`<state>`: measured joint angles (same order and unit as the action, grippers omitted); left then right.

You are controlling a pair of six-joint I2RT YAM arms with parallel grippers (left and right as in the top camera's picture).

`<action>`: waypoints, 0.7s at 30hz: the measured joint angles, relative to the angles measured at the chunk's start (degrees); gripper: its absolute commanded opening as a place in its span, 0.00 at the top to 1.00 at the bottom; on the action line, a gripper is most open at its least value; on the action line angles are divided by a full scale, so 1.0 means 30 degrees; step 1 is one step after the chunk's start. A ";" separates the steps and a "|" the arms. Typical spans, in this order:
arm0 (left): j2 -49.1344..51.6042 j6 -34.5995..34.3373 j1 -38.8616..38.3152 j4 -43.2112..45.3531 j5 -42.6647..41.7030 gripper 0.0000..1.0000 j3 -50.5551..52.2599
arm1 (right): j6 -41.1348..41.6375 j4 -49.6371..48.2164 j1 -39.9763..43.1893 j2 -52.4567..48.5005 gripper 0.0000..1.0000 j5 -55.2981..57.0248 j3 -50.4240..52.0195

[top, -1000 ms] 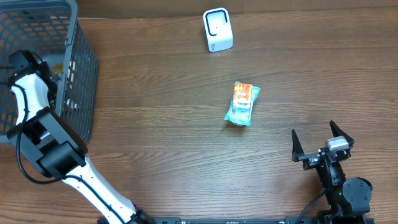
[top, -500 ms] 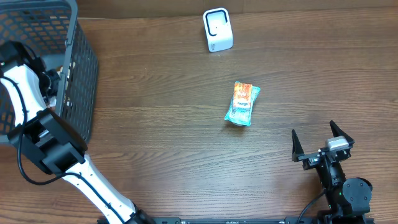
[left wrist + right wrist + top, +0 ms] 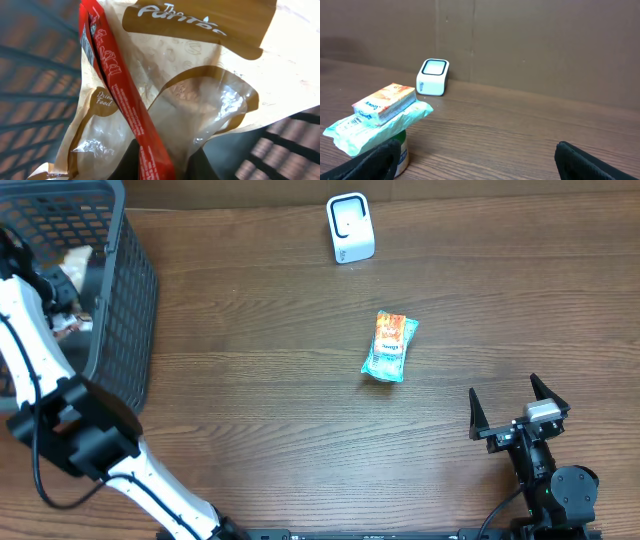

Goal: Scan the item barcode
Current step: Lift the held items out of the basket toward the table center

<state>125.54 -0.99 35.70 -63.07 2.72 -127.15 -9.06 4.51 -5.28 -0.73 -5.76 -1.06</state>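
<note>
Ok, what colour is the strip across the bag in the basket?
Red strip on a tan and clear bag; left wrist view shows it best.

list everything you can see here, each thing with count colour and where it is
basket: one, dark grey mesh, far left edge of the table
scanner: one, white, far side of the table near the middle
snack pack: one, teal and orange, resting on a jar mid-table, apart from the scanner
food bag: one, tan and clear with a red strip, held up inside the basket
table: one, brown wood, under everything
left gripper: one, black on a white and black arm, inside the basket, shut on the food bag
right gripper: one, black, near right corner, open, holding nothing
</note>
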 measured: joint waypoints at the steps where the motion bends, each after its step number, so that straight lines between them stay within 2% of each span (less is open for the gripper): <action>1: -0.0641 -0.0138 0.0000 -0.0117 -0.0131 0.96 0.0000 | 0.0007 0.0000 0.0000 0.0000 0.00 -0.0007 0.0000; 11: -0.7664 -0.1129 -0.1319 -0.1056 -0.0561 0.96 -0.0168 | 0.0000 0.0000 0.0000 0.0000 0.00 -0.0007 0.0000; 16: -0.9675 -0.1188 -0.3832 -0.2871 -0.0517 0.96 -0.0372 | 0.0000 0.0000 0.0000 0.0000 0.00 0.0000 0.0000; 21: -0.9908 -0.1253 -0.7118 -0.4612 -0.0321 0.96 0.0080 | 0.0000 0.0000 0.0000 0.0000 0.00 -0.0015 0.0000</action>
<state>95.81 -4.75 14.35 -76.90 1.76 -126.91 -9.06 4.51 -5.28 -0.73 -5.80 -1.06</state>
